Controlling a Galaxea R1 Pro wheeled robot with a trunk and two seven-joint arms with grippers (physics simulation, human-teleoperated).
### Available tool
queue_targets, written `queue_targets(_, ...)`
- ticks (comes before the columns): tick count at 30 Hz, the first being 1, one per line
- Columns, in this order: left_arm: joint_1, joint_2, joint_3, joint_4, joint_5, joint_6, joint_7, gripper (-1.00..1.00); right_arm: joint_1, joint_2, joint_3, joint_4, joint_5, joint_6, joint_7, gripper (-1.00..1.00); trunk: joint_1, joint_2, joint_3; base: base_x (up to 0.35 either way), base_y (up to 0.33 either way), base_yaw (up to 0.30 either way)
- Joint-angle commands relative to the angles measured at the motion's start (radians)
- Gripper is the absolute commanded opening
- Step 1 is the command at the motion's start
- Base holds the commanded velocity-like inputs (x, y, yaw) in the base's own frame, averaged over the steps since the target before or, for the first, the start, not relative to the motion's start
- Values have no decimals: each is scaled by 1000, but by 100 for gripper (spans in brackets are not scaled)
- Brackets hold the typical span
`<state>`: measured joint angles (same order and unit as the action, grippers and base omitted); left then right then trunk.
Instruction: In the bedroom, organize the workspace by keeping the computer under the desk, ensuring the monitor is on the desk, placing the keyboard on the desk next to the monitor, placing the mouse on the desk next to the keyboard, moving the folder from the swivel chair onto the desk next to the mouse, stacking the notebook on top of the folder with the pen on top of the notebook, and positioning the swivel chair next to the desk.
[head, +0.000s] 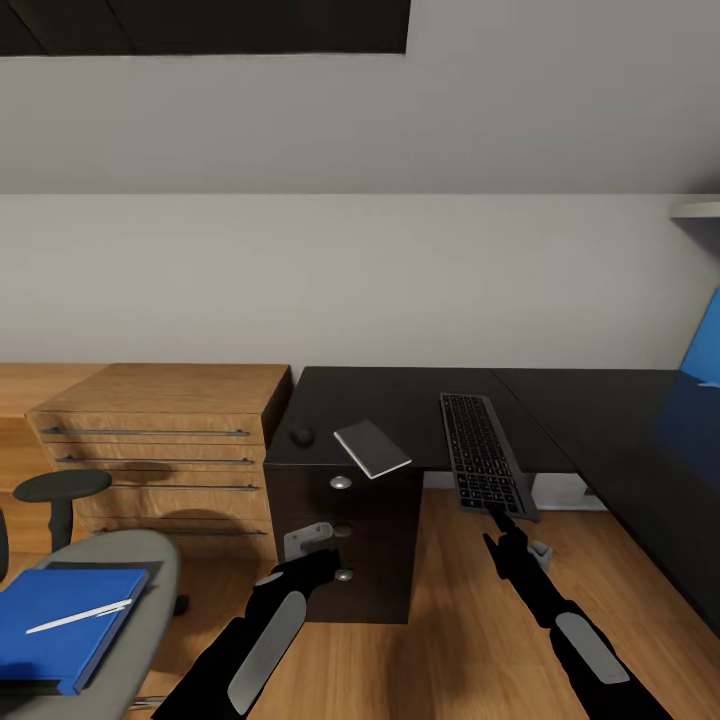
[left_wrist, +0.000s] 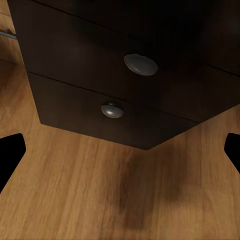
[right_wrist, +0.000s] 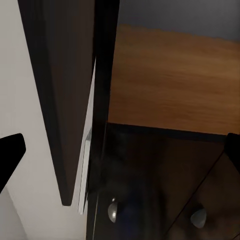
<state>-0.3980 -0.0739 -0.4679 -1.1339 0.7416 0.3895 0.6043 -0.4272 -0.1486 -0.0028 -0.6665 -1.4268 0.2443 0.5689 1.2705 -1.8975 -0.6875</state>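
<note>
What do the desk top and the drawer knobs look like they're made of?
The desk top looks like glossy black laminate or lacquer, though the render leaves the choice open: it carries soft reflections. The drawer knobs look like brushed grey metal, round domes with a dull highlight, set on dark drawer fronts.

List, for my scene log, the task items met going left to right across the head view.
folder with the pen lying on it, on the swivel chair → mouse → notebook → keyboard, the last three on the desk.
</note>
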Motion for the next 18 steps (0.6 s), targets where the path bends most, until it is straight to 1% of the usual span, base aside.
queue_targets(1,-1,0,-2,-1,7,2,8,100,-1,0,0,0,-11,9,2,100,0,0,-1,0,1,0)
queue_targets(4,-1,0,-2,-1,7,2,8,100,-1,0,0,1,-11,9,2,100,0,0,-1,0,0,0)
queue_targets(14,-1,0,-2,-1,7,2,8,100,0,0,0,0,-11,9,2,100,-38,70,30,0,0,0)
queue_targets(18,-1,0,-2,-1,7,2,8,100,0,0,-2,-1,-11,9,2,100,-38,70,30,0,0,0)
